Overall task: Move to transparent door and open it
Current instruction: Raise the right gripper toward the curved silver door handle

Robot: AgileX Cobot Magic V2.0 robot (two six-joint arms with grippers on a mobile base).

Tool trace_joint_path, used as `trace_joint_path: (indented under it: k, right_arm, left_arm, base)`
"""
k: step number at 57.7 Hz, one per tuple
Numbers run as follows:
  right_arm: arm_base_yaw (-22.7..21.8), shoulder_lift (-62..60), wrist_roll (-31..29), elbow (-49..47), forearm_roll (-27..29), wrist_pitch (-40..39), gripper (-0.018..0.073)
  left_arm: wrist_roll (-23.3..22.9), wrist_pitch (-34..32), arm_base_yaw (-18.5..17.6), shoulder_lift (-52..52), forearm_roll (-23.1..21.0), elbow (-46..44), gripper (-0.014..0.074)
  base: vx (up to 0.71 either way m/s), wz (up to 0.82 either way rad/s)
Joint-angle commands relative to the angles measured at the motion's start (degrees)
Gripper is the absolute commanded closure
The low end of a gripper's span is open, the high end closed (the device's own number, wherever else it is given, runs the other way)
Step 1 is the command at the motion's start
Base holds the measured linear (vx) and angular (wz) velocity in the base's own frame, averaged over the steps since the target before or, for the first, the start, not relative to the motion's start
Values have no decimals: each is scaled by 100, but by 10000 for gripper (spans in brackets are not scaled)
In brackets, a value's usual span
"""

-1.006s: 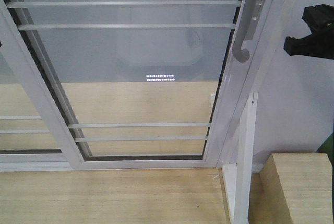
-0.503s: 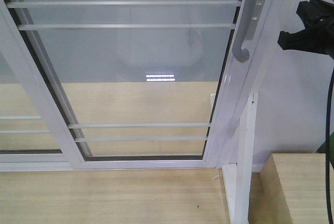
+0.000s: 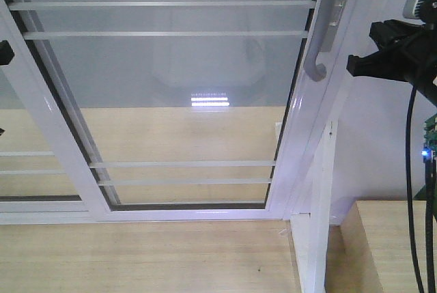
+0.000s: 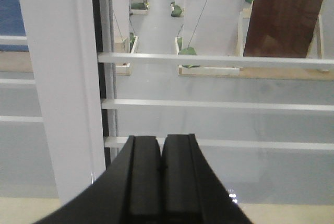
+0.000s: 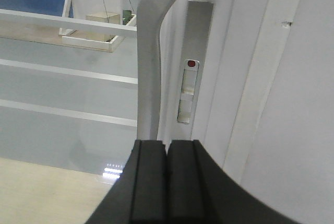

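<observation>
Door [image 3: 177, 102] reached but unopened: right gripper [image 5: 167, 148], pinched closed, hangs near the handle [image 5: 148, 67] without gripping it; engaging the handle and opening the door are left.

The right hand [image 3: 351, 65] has slid in from the right edge of the front view towards the handle [image 3: 316, 69]. The handle now sits just to the hand's left, with only a narrow strip of white frame between them; a second ago the gap was clearly wider. More of the arm behind the hand has come into sight. A grey box [image 3: 421, 7] shows above the hand, black cables [image 3: 410, 170] hang down below it, and a small blue light [image 3: 425, 151] glows lower right of it. At the far left edge, the dark tip of the left hand [image 3: 4, 52] now pokes in, where almost nothing showed before.
</observation>
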Motion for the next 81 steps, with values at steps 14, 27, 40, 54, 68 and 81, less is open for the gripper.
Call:
trace_joint_path:
  k: [14,27,40,54,68,81]
  right_arm:
    - [-24,-33,-36,-216,-375,-757,475]
    - [-24,-33,-28,-216,-476,-751,155]
    - [-24,144,-13,-216,-391,-889,-130]
    - [-24,895,-8,-257,-391,-1999,-94]
    - [-24,1767,167,-968,-379,-2220,-35]
    - [-24,2400,183,-1772,-477,-2239,-35]
  left_arm:
    - [-398,-723,-31,63,479,-203,437]
    - [-438,-735,-31,62,479,-197,412]
    - [-438,-735,-31,62,479,-197,411]
    - [-438,-735,-31,62,479,-197,411]
    - [-438,-735,-31,62,479,-197,411]
    - [-438,-735,-31,62,479,-197,411]
  base:
    - [0,0]
    - [0,0]
    - [0,0]
    - [0,0]
    - [0,0]
    - [0,0]
